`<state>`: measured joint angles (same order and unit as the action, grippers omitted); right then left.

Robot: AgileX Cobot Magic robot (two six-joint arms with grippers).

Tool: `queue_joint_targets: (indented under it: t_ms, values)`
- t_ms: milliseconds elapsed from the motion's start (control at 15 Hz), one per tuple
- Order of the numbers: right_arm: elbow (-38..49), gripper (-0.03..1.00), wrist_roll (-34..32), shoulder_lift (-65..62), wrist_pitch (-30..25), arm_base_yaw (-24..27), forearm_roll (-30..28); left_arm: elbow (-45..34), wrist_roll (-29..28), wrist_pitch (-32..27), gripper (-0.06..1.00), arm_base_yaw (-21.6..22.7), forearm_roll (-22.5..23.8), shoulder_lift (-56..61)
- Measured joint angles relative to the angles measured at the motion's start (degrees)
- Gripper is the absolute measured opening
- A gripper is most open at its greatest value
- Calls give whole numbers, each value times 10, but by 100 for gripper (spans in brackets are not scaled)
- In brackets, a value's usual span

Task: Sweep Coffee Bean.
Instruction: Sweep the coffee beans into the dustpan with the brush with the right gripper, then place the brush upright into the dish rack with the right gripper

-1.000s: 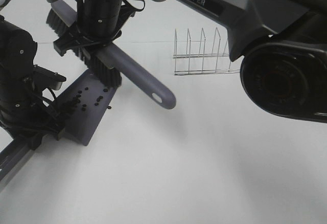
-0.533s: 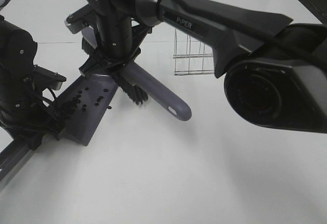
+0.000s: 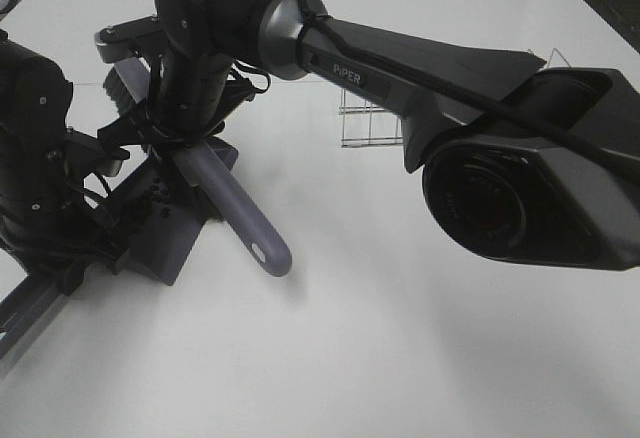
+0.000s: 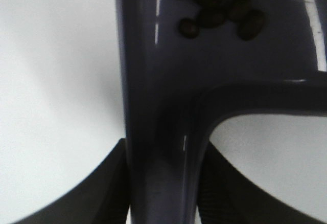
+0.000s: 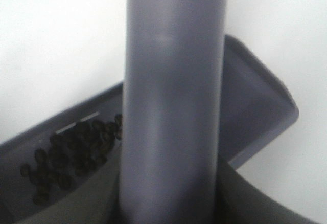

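The purple-grey dustpan [image 3: 182,243] lies at the left of the table. My left gripper [image 3: 80,258] is shut on its handle, which fills the left wrist view [image 4: 161,147]. Coffee beans [image 4: 219,9] lie heaped inside the pan; they also show in the right wrist view [image 5: 71,150], and a few dark dots show from above [image 3: 157,198]. My right gripper [image 3: 180,123] reaches across and is shut on the brush. Its grey handle [image 3: 245,223] slants over the pan and fills the right wrist view [image 5: 173,96]. Its black bristles [image 3: 120,86] point to the far left.
A wire rack [image 3: 370,123] stands on the white table behind the right arm. The bulky right arm [image 3: 500,168] crosses the middle of the view. The dustpan's dark handle [image 3: 20,318] runs to the front left edge.
The right gripper swung the brush back left over the dustpan, with the bristles now further left and the handle tip lower and nearer the pan. The left arm and dustpan stayed put.
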<state>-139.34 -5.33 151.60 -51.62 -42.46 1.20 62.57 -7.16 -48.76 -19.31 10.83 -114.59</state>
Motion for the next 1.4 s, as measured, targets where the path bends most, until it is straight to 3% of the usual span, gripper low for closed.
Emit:
queue_joint_targets:
  t_ms: [333,600,800,1000,1267,1400]
  values:
    - [1,26,0,-22,12,32,17,0,0,-1,33,0,-6,0]
    - [2,26,0,-100,7,42,-30,0,0,-2,33,0,-17,0]
    - [2,26,0,-126,-62,42,-77,0,0,0,33,0,-32,0]
    - [2,26,0,-128,-170,42,-107,0,0,1,33,0,-34,-1]
    - [22,26,-3,-116,-188,42,-105,0,-4,0,33,0,-37,-2]
    - [29,26,-16,-118,-193,42,-87,0,-40,4,33,0,-40,-2]
